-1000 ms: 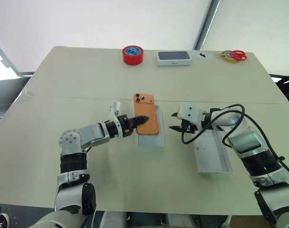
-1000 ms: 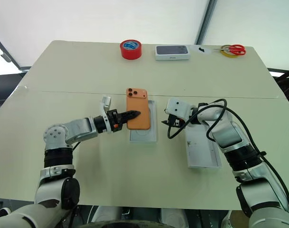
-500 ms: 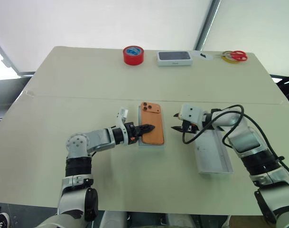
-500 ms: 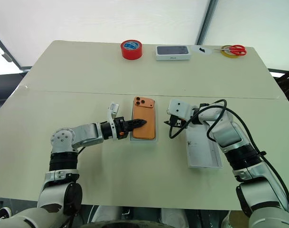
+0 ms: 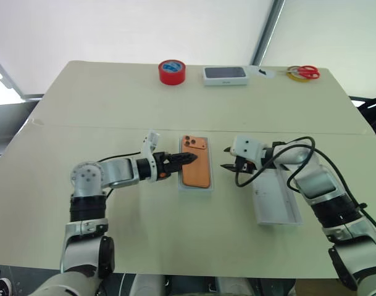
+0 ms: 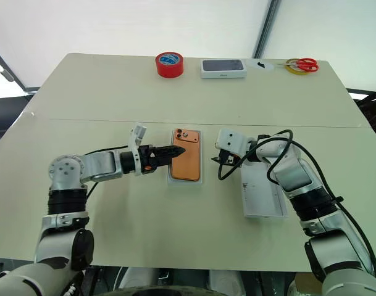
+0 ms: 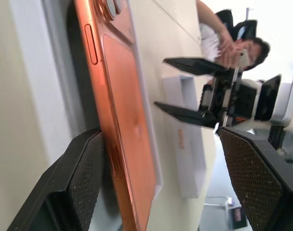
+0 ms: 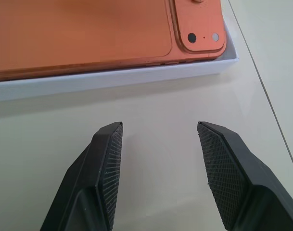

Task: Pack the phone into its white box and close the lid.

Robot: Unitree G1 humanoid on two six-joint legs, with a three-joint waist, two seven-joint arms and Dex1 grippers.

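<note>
Here one phone (image 5: pixel 196 169) lies in one white box (image 5: pixel 203 187), one lid (image 5: pixel 276 200) beside, both tools (image 5: pixel 186 159) (image 5: pixel 225 158) gaping empty.

Silver-grey jointed arms, black cables, black-fingered hands

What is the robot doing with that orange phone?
It is packing the phone into the white box. The phone lies in the box, back up. The left gripper, open, is at the phone's edge. The right gripper waits open beside the box, and the lid lies on the table, not on yet.
</note>
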